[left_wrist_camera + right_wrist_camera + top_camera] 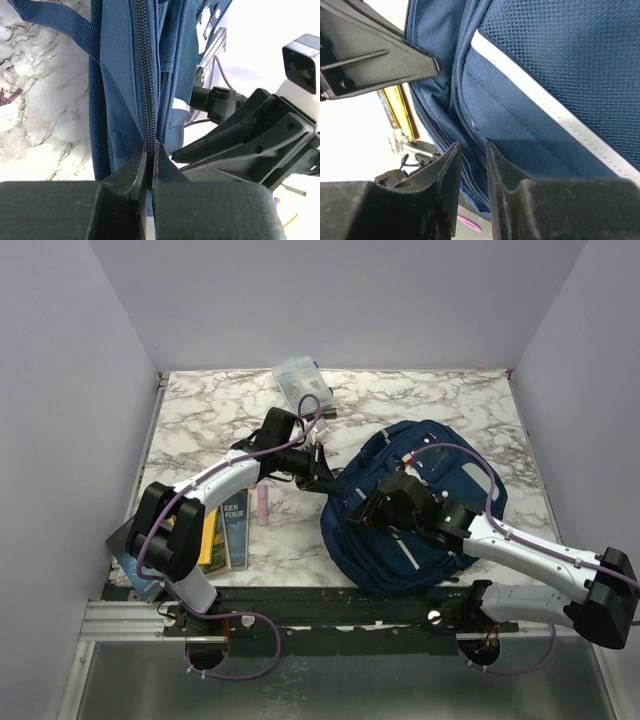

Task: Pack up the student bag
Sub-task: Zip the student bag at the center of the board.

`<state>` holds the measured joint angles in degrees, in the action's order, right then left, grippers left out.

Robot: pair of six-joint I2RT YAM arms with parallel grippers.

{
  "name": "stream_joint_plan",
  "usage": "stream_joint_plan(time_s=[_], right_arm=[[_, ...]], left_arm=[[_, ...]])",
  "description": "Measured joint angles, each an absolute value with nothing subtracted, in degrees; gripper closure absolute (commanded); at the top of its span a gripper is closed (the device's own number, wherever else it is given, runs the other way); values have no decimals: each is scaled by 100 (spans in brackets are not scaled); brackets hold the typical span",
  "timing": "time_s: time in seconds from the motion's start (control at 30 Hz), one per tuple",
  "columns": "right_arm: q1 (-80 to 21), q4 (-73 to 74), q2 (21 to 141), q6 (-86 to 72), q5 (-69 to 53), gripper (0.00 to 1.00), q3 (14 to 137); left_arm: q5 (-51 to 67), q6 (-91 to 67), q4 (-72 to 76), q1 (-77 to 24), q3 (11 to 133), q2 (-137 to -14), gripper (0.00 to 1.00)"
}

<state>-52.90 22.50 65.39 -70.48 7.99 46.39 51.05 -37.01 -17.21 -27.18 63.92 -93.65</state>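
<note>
Top: high above the near edge, looking down on the whole surface (200, 410).
Wrists: both very near, facing the student bag (360, 540), which all views share.

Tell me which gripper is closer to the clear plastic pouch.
Left. The left gripper, pinching the student bag, is a short way on the robot's side of the clear plastic pouch. The right gripper is farther from it, nearer the arm bases.

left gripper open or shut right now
Shut: the left gripper pinches the student bag at its zipper edge, jaws nearly touching.
</note>
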Motion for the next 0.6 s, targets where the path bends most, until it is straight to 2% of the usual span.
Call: stream_joint_plan(time_s=[0.17, 0.6], right_arm=[[-5286, 2322, 6344, -7052, 1076, 79, 4587], [-5325, 2171, 6816, -7043, 1094, 75, 4648]], left_arm=[[5146, -3701, -1721, -2718, 6392, -9365, 100], [5146, -3682, -1726, -2716, 6386, -9365, 100]])
